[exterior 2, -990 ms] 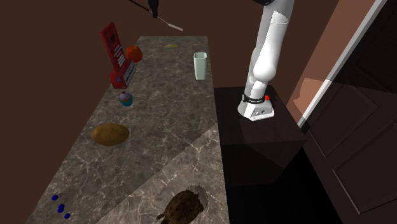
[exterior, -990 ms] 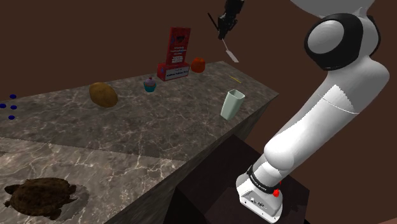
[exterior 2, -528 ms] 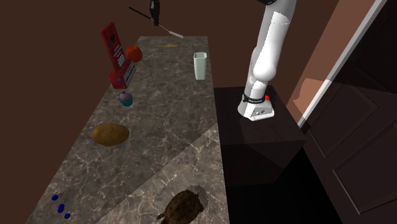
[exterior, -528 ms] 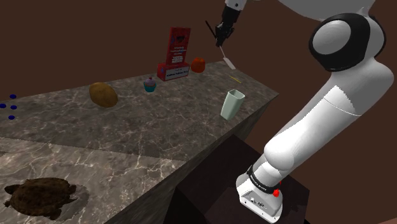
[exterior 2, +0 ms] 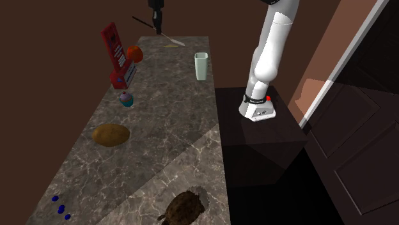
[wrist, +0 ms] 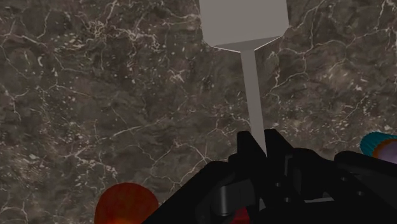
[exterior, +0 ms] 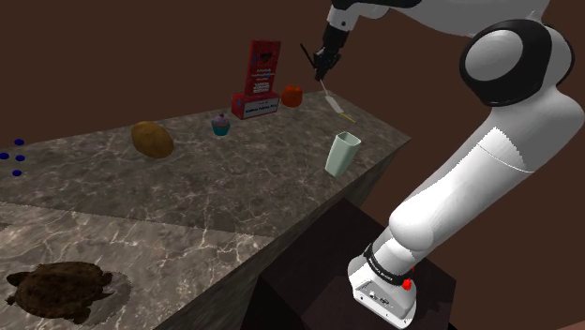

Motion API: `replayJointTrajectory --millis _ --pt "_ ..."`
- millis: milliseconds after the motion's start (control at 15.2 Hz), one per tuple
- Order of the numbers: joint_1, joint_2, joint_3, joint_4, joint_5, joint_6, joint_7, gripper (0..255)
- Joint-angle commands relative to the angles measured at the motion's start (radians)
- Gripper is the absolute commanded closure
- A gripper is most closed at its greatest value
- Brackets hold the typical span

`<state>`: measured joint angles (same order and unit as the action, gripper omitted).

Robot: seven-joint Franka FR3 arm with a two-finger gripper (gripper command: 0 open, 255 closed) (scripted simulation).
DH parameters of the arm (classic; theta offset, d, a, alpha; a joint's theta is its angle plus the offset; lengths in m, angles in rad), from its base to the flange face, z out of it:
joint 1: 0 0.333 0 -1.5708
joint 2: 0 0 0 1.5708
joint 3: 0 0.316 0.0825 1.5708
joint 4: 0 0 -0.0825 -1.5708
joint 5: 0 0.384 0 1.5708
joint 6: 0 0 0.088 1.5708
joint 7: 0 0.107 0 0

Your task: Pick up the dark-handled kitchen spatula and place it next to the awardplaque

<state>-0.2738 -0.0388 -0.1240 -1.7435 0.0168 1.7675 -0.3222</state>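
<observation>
1. The gripper (exterior: 322,64) hangs over the end of the counter (exterior: 234,187) where the plaque (exterior: 263,67) stands. Its fingers (wrist: 275,147) are clamped on the spatula (wrist: 254,89).
2. The spatula is off the counter, slanting down from a dark handle that sticks out above the gripper. Its pale flat blade is low over that end of the counter. I cannot tell whether the blade touches the stone.
3. The red plaque stands upright near the long edge away from the stand (exterior: 375,291). A round orange thing (exterior: 292,94) sits just beside it, between the plaque and the spatula.
4. Along that same edge come a cupcake (exterior: 221,125) near the plaque's base, then a brown lump (exterior: 151,139).
5. A pale cup (exterior: 343,152) stands upright by the edge facing the stand.
6. At the opposite end, a turtle (exterior: 58,289) lies near the stand-side edge, and small blue dots (exterior: 14,155) sit at the other corner.
</observation>
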Motion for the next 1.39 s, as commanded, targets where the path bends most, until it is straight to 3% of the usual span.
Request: replayJointTrajectory --millis 0,1320 --pt "0.001 -0.001 0.001 -0.027 0.0 0.026 0.002 255" --pt "0.001 0.025 0.0 -0.266 0.005 0.292 -0.006 255"
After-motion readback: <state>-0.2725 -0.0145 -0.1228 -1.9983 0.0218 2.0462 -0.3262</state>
